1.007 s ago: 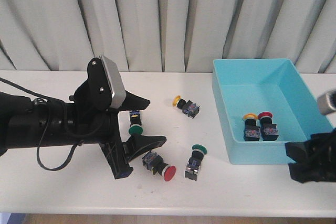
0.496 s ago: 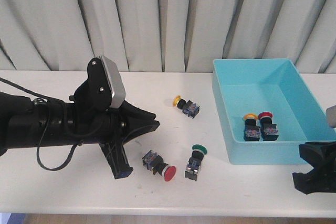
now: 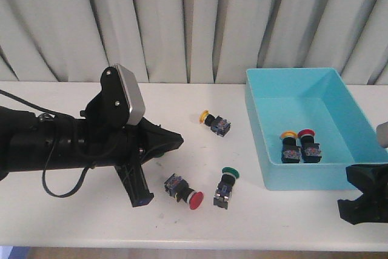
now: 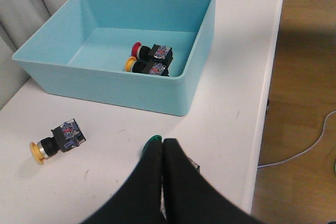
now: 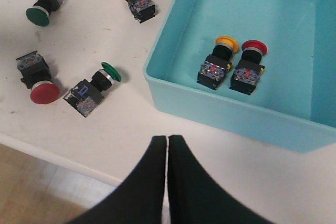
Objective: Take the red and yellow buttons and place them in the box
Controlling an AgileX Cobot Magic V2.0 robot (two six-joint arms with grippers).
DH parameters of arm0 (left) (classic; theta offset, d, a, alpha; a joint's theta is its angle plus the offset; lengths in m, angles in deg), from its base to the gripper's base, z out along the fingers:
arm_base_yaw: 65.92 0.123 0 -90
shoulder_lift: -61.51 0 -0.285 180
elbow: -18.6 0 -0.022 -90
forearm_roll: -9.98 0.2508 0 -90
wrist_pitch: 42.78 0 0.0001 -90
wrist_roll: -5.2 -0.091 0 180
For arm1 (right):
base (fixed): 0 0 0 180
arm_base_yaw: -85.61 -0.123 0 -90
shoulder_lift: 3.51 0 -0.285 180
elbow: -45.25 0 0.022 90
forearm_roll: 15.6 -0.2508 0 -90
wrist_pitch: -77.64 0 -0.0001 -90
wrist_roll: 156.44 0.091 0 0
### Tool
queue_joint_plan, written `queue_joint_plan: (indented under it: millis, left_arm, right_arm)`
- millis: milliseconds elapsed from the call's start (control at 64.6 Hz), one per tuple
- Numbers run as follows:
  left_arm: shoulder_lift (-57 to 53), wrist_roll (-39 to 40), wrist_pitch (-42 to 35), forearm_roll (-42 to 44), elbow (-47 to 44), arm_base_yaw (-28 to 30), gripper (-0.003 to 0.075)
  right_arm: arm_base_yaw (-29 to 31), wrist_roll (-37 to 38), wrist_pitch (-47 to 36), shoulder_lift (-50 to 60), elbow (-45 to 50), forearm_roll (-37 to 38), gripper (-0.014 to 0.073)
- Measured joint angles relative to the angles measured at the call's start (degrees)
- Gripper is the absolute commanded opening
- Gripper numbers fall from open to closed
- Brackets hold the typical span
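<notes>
Black and bulky, your left gripper reaches across the left half of the front view, held well above the table, its fingers pressed together on nothing, as its wrist view confirms. Just below its tip, at lower centre, a red button lies on its side; you have yet to collect it. A green-capped one lies to its right and should stay put. Above them, at mid-frame, a yellow button also waits on the table. Further right, the box already holds one yellow button and one red button, side by side, so by my reckoning you are about halfway. At the lower right corner, your right gripper sits beside the box, jaws closed and empty.
</notes>
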Motion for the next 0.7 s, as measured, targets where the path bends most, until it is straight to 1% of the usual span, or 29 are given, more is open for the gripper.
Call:
queue_joint_plan:
  millis: [248,294,356,418,449,465,480,511,542,558,573,589,635,651,682,697]
  left_arm:
    - [0.00,0.23,0.00,0.00,0.00,0.00,-0.0007]
    - [0.00,0.96,0.05,0.00,0.00,0.00,-0.0007]
    - [-0.20,4.34,-1.02,1.04,0.00,0.00,-0.0007]
    - [-1.34,12.01,-4.73,6.19,0.00,0.00,-0.0007]
    - [-2.45,19.12,-7.12,10.93,0.00,0.00,-0.0007]
    - [-3.29,20.41,-8.02,14.23,0.00,0.00,-0.0007]
    - [-3.90,23.02,-8.80,15.39,0.00,0.00,-0.0007]
    - [-5.67,29.67,-10.35,22.63,-0.07,0.00,-0.0007]
    - [-7.28,35.15,-11.24,26.39,-0.18,0.16,-0.0007]
    - [-7.71,39.36,-11.55,28.95,-0.27,0.23,-0.0007]
    - [-9.10,42.21,-11.82,32.90,-0.42,0.45,-0.0007]
    - [-10.59,46.51,-11.89,36.87,-0.68,0.73,-0.0007]
    - [-13.84,55.27,-11.60,44.64,-1.36,1.46,-0.0007]
    - [-15.60,59.65,-11.26,48.45,-1.76,1.77,-0.0007]
    - [-17.99,65.40,-10.69,53.45,-2.40,2.73,-0.0007]
    - [-19.86,69.57,-10.12,57.06,-2.95,3.43,-0.0007]
  right_arm:
    - [0.00,0.00,0.00,0.00,0.00,-0.02,-0.0007]
    - [0.00,0.00,0.00,0.00,0.00,-0.02,-0.0007]
    - [0.00,0.00,0.00,0.00,0.00,-0.02,-0.0007]
    - [0.00,0.00,0.00,0.00,0.00,-0.07,-0.0007]
    - [0.00,0.00,0.00,0.00,0.00,-0.07,-0.0007]
    - [0.00,0.00,0.00,0.00,0.00,-0.07,-0.0007]
    - [0.00,0.00,0.00,0.00,0.00,-0.07,-0.0007]
    - [0.00,0.00,0.00,0.00,0.00,-0.07,-0.0007]
    - [0.00,0.00,0.00,0.00,0.00,-0.07,-0.0007]
    - [0.00,0.00,0.00,0.00,0.00,-0.07,-0.0007]
    - [0.00,0.00,0.00,0.00,0.00,-0.07,-0.0007]
    - [0.00,0.00,0.00,0.00,0.00,-0.07,-0.0007]
    - [0.00,0.00,0.00,0.00,0.00,-0.07,-0.0007]
    - [0.00,0.00,0.00,0.00,0.00,-0.07,-0.0007]
    - [0.00,0.00,0.00,0.00,0.00,-0.07,-0.0007]
    - [0.00,0.00,0.00,0.00,0.00,-0.07,-0.0007]
